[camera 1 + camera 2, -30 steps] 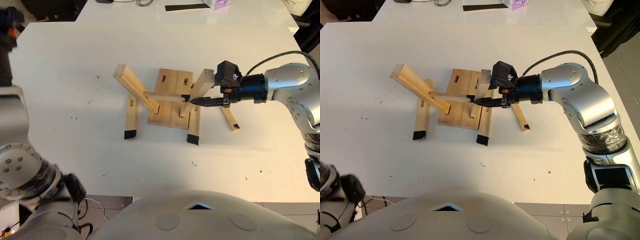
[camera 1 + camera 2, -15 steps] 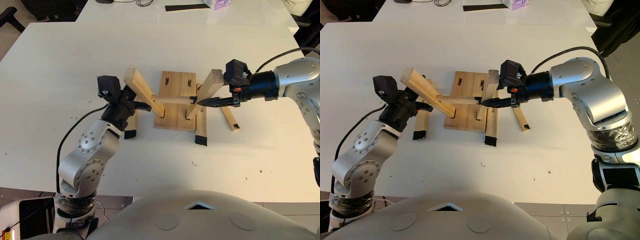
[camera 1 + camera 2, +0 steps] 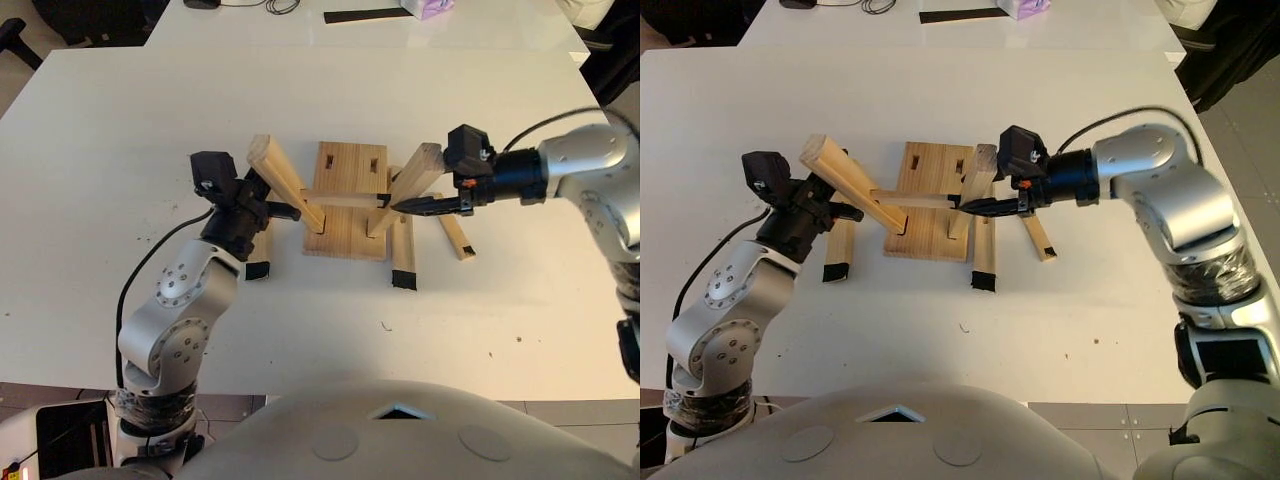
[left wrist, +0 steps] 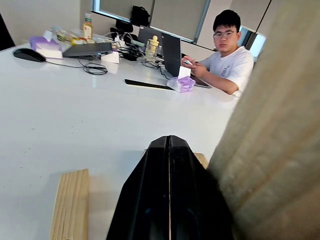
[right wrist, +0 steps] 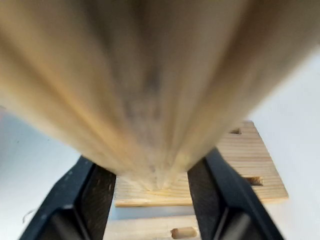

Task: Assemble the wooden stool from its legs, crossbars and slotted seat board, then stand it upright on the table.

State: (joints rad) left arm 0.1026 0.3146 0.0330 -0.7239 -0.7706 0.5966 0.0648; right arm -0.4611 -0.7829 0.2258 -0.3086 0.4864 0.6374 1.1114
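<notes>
The slotted seat board (image 3: 345, 165) lies flat on the white table (image 3: 150, 120). Above it two legs stand tilted, joined by a thin crossbar (image 3: 340, 197). My left gripper (image 3: 290, 212) is shut with nothing between its fingers, and its tips rest against the left leg (image 3: 283, 183); that leg (image 4: 280, 125) fills one side of the left wrist view. My right gripper (image 3: 397, 206) is shut on the lower part of the right leg (image 3: 414, 176), which sits between its fingers (image 5: 75, 192). Two more legs with black ends (image 3: 262, 240) (image 3: 402, 255) lie on the table beside the board.
A loose crossbar (image 3: 455, 235) lies on the table under my right wrist. A second white table behind carries a black strip (image 3: 360, 15) and a purple box (image 3: 430, 7). Bare tabletop stretches to the left, right and front.
My left arm has come down from the left and set its shut gripper against the left leg. The leg-and-crossbar frame has shifted slightly to the right with my right gripper.
</notes>
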